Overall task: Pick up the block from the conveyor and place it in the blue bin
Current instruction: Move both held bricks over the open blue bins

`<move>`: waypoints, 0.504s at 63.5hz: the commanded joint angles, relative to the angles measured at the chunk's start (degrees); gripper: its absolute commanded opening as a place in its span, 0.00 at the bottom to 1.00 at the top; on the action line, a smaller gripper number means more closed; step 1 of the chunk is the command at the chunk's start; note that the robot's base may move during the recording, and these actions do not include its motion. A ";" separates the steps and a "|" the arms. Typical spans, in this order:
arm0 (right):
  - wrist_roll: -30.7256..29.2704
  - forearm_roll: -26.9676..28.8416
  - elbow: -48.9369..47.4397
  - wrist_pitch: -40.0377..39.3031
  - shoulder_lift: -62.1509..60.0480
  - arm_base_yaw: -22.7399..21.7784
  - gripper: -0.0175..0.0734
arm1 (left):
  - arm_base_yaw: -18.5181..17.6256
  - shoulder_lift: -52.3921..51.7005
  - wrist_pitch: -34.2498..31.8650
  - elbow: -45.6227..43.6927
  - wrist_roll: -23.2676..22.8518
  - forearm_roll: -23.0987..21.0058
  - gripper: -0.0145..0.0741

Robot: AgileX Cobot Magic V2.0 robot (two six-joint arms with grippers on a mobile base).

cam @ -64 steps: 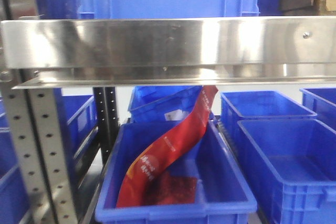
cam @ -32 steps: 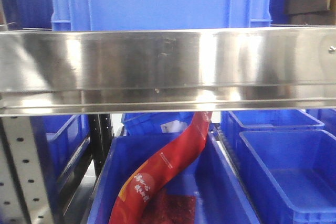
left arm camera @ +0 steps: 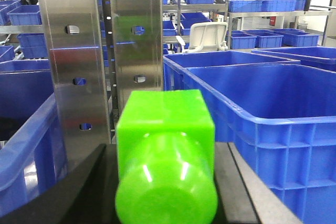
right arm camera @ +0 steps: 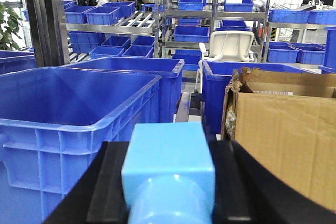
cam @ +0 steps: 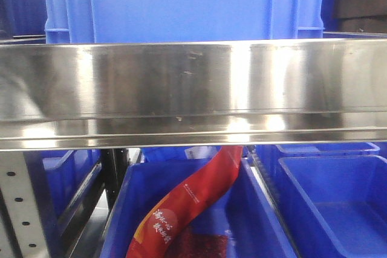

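My left gripper point(left arm camera: 165, 182) is shut on a bright green block point(left arm camera: 165, 135), held between its black fingers point(left arm camera: 79, 187). A large blue bin point(left arm camera: 262, 93) stands just to its right, with the block outside it. My right gripper point(right arm camera: 168, 182) is shut on a light blue block point(right arm camera: 168, 156) between its black fingers point(right arm camera: 107, 182). A large empty blue bin point(right arm camera: 68, 103) stands to its left, with that block outside it too. The conveyor shows only as roller tracks in the racks. Neither gripper shows in the front view.
A steel shelf beam point(cam: 193, 89) fills the middle of the front view, with a blue crate point(cam: 181, 4) above it. Below it a blue bin point(cam: 260, 209) holds a red packet point(cam: 187, 209). A perforated steel upright point(left arm camera: 100, 51) stands ahead of the left gripper. A cardboard box point(right arm camera: 283, 140) stands right of the right gripper.
In the front view the steel beam has dropped lower in the frame and looks larger. The bins beneath it have slid towards the bottom edge.
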 commanded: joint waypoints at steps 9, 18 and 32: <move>-0.21 -0.26 0.06 -1.00 0.04 0.10 0.01 | -0.33 -0.18 -0.89 0.10 -0.06 -0.32 0.04; -0.21 -0.26 0.06 -1.00 0.04 0.10 0.01 | -0.33 -0.18 -0.89 0.10 -0.06 -0.32 0.04; -0.21 -0.26 0.06 -1.00 0.04 0.10 0.01 | -0.33 -0.18 -0.89 0.10 -0.06 -0.32 0.04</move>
